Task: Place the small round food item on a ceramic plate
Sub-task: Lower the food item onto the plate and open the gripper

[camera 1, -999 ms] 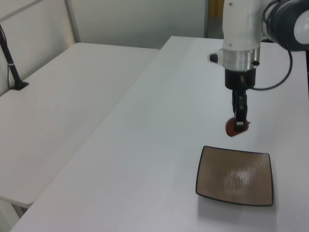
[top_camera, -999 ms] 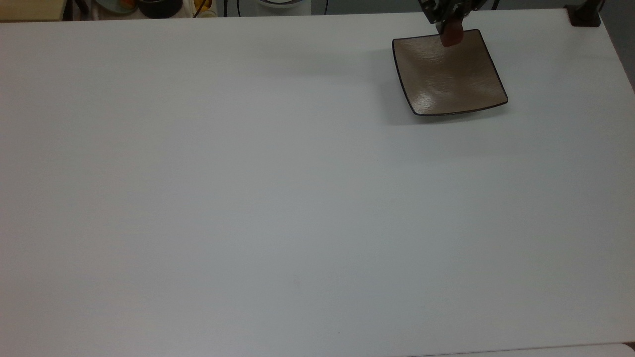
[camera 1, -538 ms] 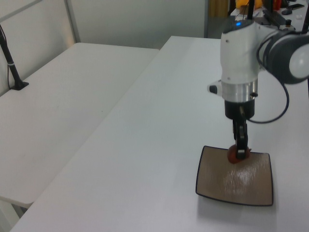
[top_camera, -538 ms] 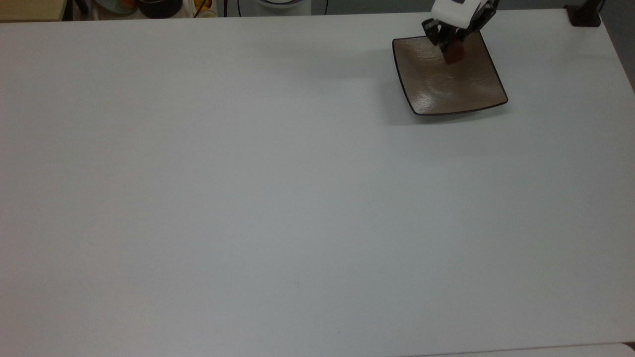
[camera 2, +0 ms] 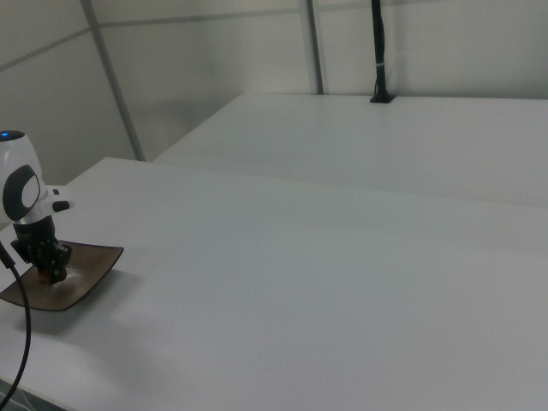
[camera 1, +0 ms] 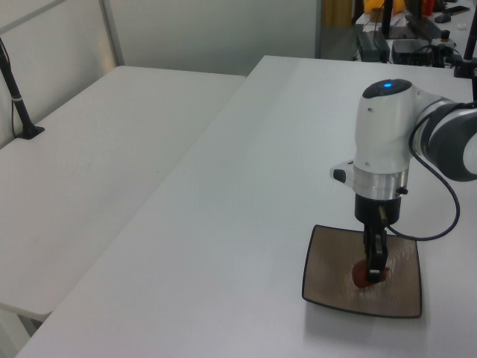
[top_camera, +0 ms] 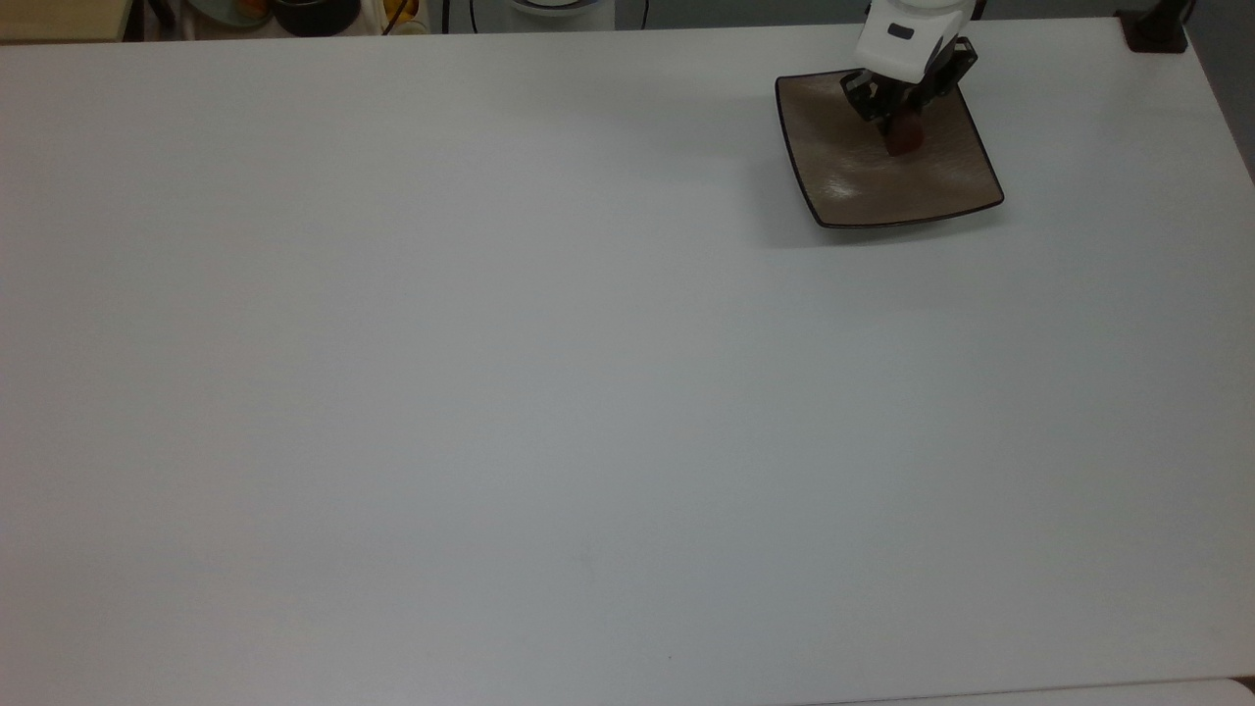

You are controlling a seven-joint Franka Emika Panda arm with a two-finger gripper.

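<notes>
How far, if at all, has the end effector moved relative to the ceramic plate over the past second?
Yes. The end effector has come down from above the ceramic plate's far edge to its middle, carrying the small round food item down to it.

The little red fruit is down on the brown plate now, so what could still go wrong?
1. The gripper is shut on the fruit, low over the plate. It is round, so it may roll once the jaws open.
2. If it sticks to a jaw, it could lift away again when the arm rises.
3. The plate sits near the table edge in the right view; pushing down too hard could tip or shove it.
</notes>
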